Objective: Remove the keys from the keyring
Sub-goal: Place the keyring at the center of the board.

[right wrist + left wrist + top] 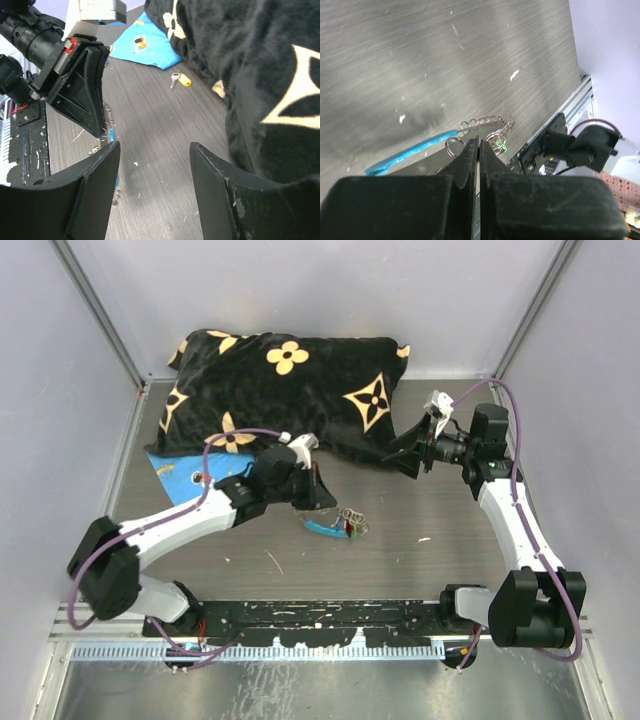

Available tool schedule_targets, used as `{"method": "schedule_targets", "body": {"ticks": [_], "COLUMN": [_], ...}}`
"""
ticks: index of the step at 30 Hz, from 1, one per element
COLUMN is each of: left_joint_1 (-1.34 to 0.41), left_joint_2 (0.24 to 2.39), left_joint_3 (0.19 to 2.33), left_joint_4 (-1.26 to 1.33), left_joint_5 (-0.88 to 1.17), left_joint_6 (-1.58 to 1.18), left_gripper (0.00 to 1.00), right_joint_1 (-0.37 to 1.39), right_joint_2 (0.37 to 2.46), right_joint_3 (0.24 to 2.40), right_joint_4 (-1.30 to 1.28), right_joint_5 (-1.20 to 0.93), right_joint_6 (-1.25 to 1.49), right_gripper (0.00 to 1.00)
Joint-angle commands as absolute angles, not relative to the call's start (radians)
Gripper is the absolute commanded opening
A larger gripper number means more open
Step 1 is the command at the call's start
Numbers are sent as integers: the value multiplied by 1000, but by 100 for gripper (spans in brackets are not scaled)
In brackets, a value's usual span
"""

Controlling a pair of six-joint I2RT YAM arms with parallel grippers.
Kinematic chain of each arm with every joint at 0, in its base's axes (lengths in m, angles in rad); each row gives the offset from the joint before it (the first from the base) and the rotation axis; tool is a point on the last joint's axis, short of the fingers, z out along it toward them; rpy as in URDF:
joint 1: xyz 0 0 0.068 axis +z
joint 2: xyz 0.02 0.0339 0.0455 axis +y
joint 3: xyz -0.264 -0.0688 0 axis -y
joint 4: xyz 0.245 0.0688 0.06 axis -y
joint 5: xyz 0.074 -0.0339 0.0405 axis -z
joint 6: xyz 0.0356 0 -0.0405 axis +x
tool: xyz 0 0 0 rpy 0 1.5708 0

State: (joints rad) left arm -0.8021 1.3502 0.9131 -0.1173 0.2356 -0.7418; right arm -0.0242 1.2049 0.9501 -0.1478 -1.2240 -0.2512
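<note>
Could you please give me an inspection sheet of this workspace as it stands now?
Surface: dark grey wood-grain table, scattered white specks.
Job's things: grey metal coil keyring with a light-blue curved section, hanging from the left end effector; tiny coloured-head keys bunched at it; one silver key with a yellow head lying apart on the table.
Clutter: black plush pillow with gold flower pattern; blue printed sheet.
End effectors: left end effector shut, tips at the keyring; right end effector open, empty, beside the pillow.
Cables: purple cables looped along both arms.
Surroundings: white walls, metal frame posts.
</note>
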Motion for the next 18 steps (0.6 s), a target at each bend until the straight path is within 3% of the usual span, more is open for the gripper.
{"method": "schedule_targets", "body": {"ticks": [1,2,5,8,9,11,15,18], "left_joint_1": [-797,-794,-767,-732,-728,-726,-727,-725], "left_joint_2": [1487,1521,1607,1639,1630,1591,1418,1239], "left_joint_3": [1088,1118,1203,1242,1244,1246,1160,1021], "left_joint_4": [-114,-143,-211,-183,-165,-151,-49,87], "left_joint_5": [199,142,32,31,20,-14,-37,-7], "left_joint_6": [-742,-733,-729,-725,-715,-683,-581,-518], "left_gripper": [0,1,21,24,30,46,58,75], "right_joint_1": [-70,-78,-95,-107,-110,-114,-122,-123], "right_joint_2": [1151,1148,1139,1133,1130,1122,1107,1096], "right_joint_3": [928,925,914,911,910,908,911,956], "right_joint_4": [-44,-35,-17,-11,-12,-11,-36,-142], "right_joint_5": [-1238,-1239,-1235,-1231,-1232,-1231,-1218,-1203], "right_joint_6": [-195,-187,-169,-165,-163,-164,-190,-277], "right_gripper": [63,64,64,64,64,63,63,63]}}
